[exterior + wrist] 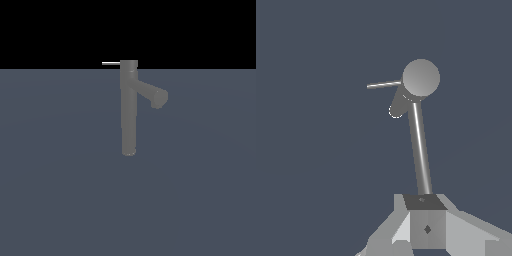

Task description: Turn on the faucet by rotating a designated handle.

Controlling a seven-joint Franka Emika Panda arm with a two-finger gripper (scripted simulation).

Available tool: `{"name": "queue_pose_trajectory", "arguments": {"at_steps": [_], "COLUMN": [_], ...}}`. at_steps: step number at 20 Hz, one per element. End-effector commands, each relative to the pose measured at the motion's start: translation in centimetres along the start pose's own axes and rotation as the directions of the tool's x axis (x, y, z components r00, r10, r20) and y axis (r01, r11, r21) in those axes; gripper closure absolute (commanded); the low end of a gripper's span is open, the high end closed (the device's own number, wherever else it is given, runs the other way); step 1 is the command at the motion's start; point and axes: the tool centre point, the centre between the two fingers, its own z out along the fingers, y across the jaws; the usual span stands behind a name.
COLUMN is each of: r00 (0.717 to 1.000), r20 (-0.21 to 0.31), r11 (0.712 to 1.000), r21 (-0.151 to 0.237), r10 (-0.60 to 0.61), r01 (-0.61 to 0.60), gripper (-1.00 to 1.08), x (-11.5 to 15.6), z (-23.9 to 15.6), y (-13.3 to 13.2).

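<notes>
The faucet (pixel 128 110) is a tall dark grey column standing upright on the grey floor, with a thick spout (pixel 152 93) angled down toward the exterior view's right. The handle (pixel 111 63), a thin silver rod, sticks out level from the column's top toward the exterior view's left. No gripper shows in the exterior view. The wrist view looks down on the faucet's round top (pixel 421 77), with the handle (pixel 384 84) and spout (pixel 397 105) beside it. My gripper (pixel 425 202) sits at the picture's edge, well away from the handle, its fingers together with no gap and nothing held. It hides the column's base.
A flat blue-grey floor (pixel 60 190) spreads all around the faucet. Black background lies beyond its far edge. No other object is in view.
</notes>
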Motion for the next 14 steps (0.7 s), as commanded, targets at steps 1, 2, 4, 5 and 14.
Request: {"name": "queue_pose_trajectory", "arguments": {"at_steps": [1, 2, 4, 5, 14], "r00": [1.0, 1.0, 0.999, 0.999, 0.995], "r20": [0.001, 0.001, 0.002, 0.003, 0.006], "r11": [1.0, 1.0, 0.999, 0.999, 0.995], "r21": [0.002, 0.003, 0.005, 0.006, 0.013], "r10": [-0.017, -0.023, -0.036, -0.043, -0.095], "r01": [0.017, 0.023, 0.036, 0.043, 0.095], "gripper": [1.08, 1.08, 1.08, 1.08, 1.08], "x": [1.9, 2.6, 4.0, 4.7, 10.6], "z": [1.5, 2.0, 3.1, 3.7, 8.1], "y": [-0.2, -0.3, -0.5, -0.6, -1.6]}}
